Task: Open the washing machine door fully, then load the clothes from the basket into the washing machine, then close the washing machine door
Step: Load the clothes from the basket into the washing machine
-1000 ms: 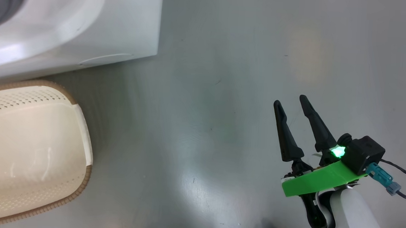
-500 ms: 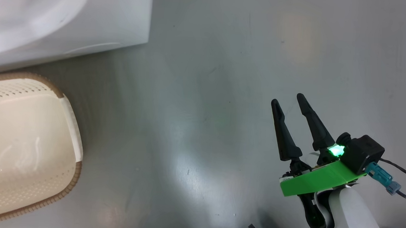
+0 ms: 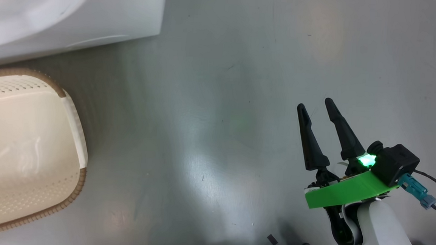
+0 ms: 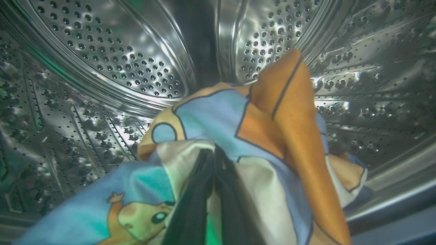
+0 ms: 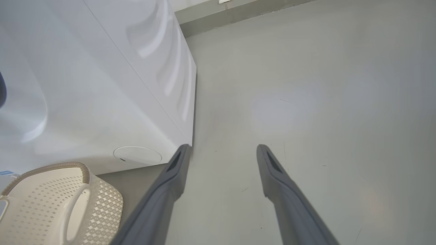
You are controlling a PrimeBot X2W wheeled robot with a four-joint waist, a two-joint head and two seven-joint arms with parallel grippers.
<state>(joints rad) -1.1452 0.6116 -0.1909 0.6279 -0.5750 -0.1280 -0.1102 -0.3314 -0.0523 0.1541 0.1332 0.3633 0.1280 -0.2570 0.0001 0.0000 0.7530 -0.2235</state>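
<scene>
Bunching inside the perforated steel drum (image 4: 102, 51) of the big white front-loading washing machine (image 3: 115, 10), the clothes (image 4: 218, 115) were a heap of light blue printed fabric with orange-brown patches and some cream cloth. A cartoon figure (image 4: 136, 214) showed on the fabric at the lower left of the left wrist view. The left pincer (image 4: 213, 153) had its two dark fingers pressed together, pinching the clothes, which folded round them on both sides. The drum's shiny wall curved round the heap, and the heap hid the drum's lower middle from that camera.

Outside, the small cream-white perforated plastic basket (image 3: 70, 200) with a brown woven-look rim stood just beside the machine's front, near the round service flap (image 5: 137, 155). The right pincer (image 3: 315, 104) hung over the grey floor (image 3: 219, 100), fingers spread, well apart from the basket.

The heap's long axis ran from lower left to upper right in the left wrist view, with a tall orange fold (image 4: 289, 102) peaking near the top.
</scene>
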